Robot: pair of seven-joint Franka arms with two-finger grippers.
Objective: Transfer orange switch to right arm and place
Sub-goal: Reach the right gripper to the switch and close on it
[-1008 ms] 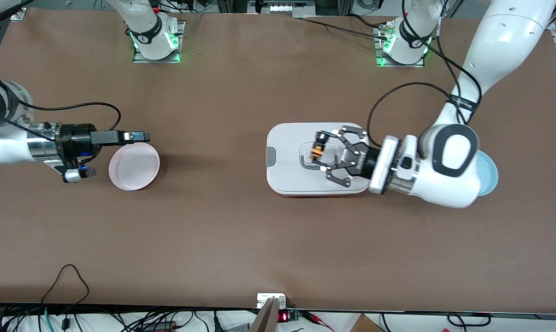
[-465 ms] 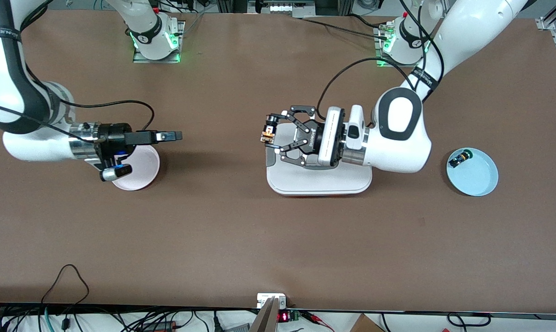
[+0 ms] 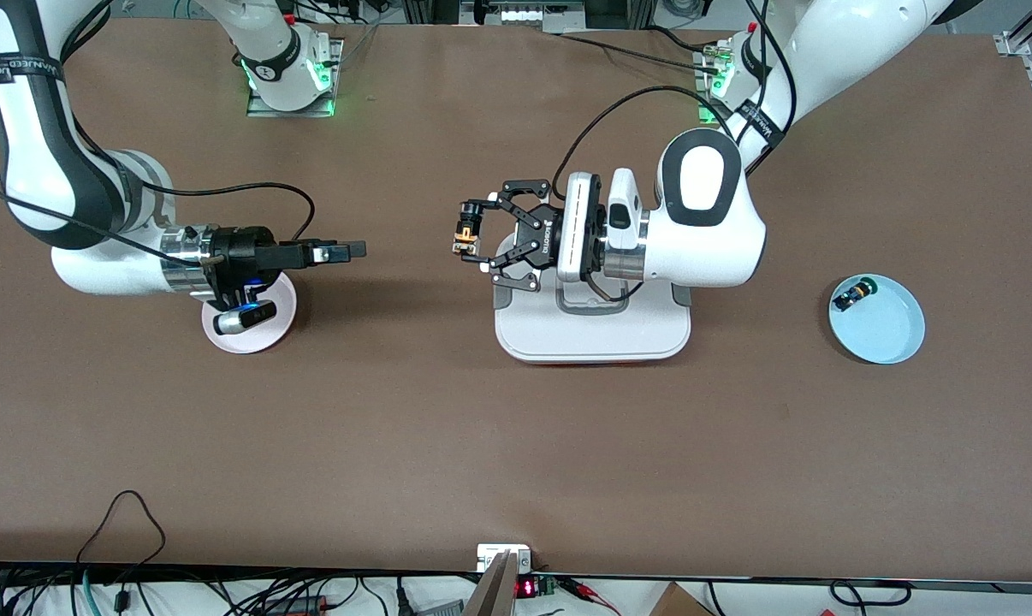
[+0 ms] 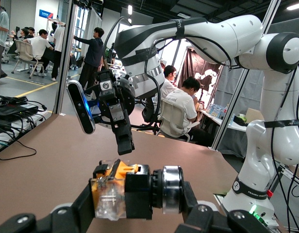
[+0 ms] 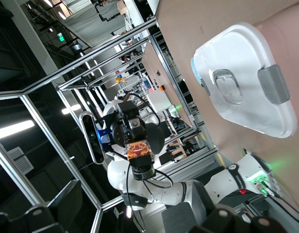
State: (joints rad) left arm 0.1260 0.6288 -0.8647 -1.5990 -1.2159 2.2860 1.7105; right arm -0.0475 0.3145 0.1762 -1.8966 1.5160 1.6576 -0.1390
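Observation:
The orange switch [image 3: 465,235] is up in the air, held crosswise in my left gripper [image 3: 473,236], which is shut on it. They hang over bare table just off the edge of the white lidded box [image 3: 593,334]. In the left wrist view the orange switch [image 4: 121,194] fills the space between the black fingers [image 4: 67,221]. My right gripper [image 3: 352,250] is level, pointing at the switch with a gap between them; it is open and holds nothing. It hangs over the table beside the pink plate [image 3: 269,329]. In the right wrist view the orange switch [image 5: 138,149] faces me.
A light blue plate [image 3: 888,338] at the left arm's end holds a small black switch with a green cap [image 3: 850,297]. The white lidded box [image 5: 246,82] has a grey latch. Cables lie along the table's near edge.
My left arm has carried the switch from over the white box toward the right arm's end, uncovering the blue plate. My right gripper has moved toward the middle, closing the gap.

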